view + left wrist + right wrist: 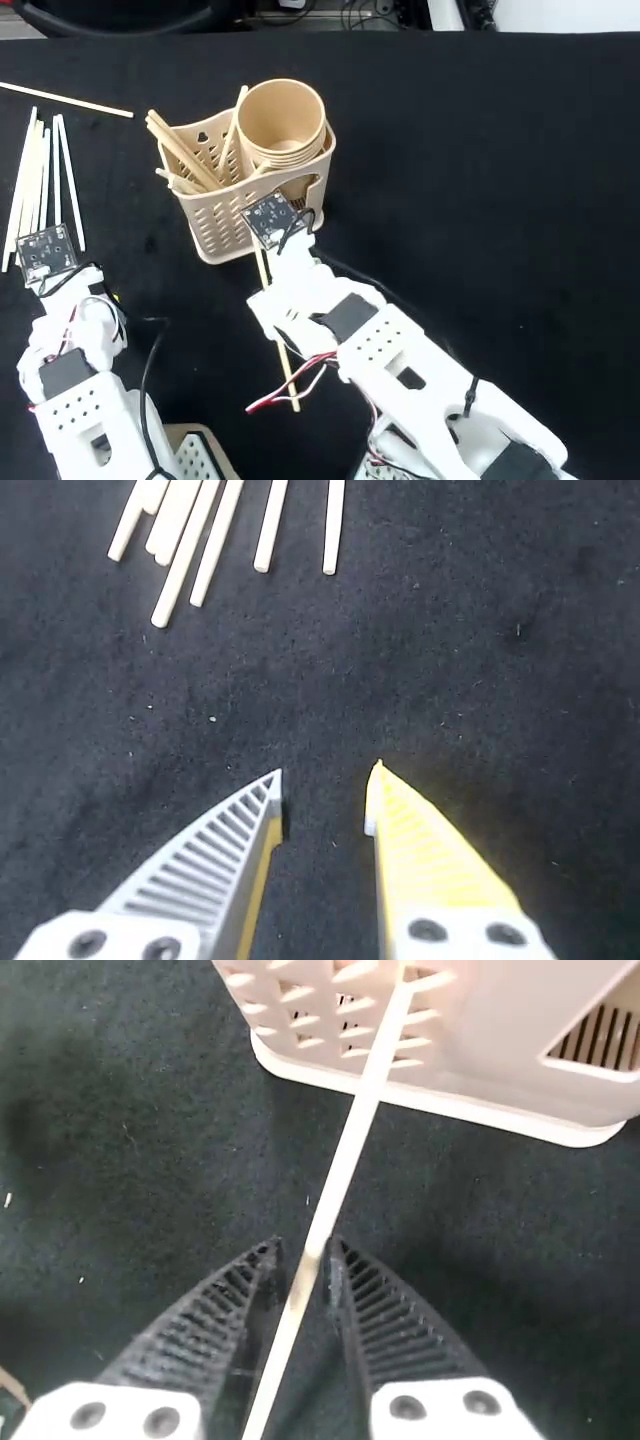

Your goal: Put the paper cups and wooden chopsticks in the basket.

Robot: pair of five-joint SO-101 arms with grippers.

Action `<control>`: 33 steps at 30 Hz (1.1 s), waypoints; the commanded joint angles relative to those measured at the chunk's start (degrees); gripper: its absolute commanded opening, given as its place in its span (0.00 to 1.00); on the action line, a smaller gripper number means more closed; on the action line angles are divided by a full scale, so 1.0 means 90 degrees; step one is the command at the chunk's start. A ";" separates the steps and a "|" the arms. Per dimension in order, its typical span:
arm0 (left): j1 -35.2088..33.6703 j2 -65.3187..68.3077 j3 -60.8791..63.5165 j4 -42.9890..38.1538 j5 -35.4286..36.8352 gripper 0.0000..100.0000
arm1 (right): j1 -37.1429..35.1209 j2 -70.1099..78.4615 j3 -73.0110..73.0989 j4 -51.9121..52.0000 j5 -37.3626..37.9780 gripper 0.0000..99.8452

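Wooden chopstick gripped in your right claw.
It runs through the clenched claw, tip against the basket; your left claw hangs released over the counter.

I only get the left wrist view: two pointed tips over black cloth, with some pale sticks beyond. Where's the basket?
Observer: In the high view, the basket stands just ahead of the right arm.
Visitor: Is anything in it?
Observer: Yes. There are stacked paper cups in one compartment and several chopsticks in the other.
Visitor: And what's that right arm doing?
Observer: Its right pincer sits astride one chopstick, whose far end reaches the basket's wall.
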 commanded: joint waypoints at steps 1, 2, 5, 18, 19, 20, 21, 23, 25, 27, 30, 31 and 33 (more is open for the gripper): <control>0.0005 -0.0059 -0.0015 -0.0039 -0.0049 0.14 | 0.0039 0.0063 -0.0181 -0.0127 -0.0059 0.08; 0.0005 -0.0059 -0.0005 -0.0039 -0.0049 0.14 | 0.0039 0.0063 -0.0161 -0.0127 -0.0059 0.08; 0.0005 -0.0059 -0.0005 -0.0039 -0.0049 0.14 | 0.0039 0.0063 -0.0161 -0.0127 -0.0059 0.08; 0.0005 -0.0059 0.0015 -0.0039 -0.0049 0.14 | 0.0049 0.0054 0.0171 -0.0479 -0.0049 0.15; 0.0005 -0.0059 0.0015 -0.0039 -0.0049 0.14 | 0.0049 0.0024 0.0181 -0.0469 -0.0049 0.15; 0.0005 -0.0059 0.0015 -0.0039 -0.0049 0.14 | 0.0049 0.0024 0.0190 -0.0469 -0.0049 0.14; 0.0005 -0.0059 0.0015 -0.0039 -0.0049 0.14 | 0.0049 0.0044 0.0181 -0.0479 -0.0049 0.13; 0.0005 -0.0059 0.0015 -0.0039 -0.0049 0.14 | 0.0068 0.0044 0.0181 -0.0488 -0.0059 0.11; 0.0005 -0.0059 0.0015 -0.0039 -0.0049 0.14 | 0.0078 0.0024 0.0200 -0.0498 -0.0059 0.07; 0.0005 -0.0059 0.0015 -0.0039 -0.0049 0.14 | 0.0078 0.0044 0.0200 -0.0508 -0.0059 0.03; 0.0005 -0.0059 0.0015 -0.0039 -0.0049 0.14 | 0.0088 0.0024 0.0210 -0.0498 -0.0059 0.02; 0.0005 -0.0059 0.0015 -0.0049 -0.0049 0.14 | 0.0088 0.0015 0.0210 -0.0498 -0.0059 0.01; 0.0015 -0.0059 0.0015 -0.0049 -0.0049 0.14 | 0.0088 0.0015 0.0190 -0.0479 -0.0059 0.01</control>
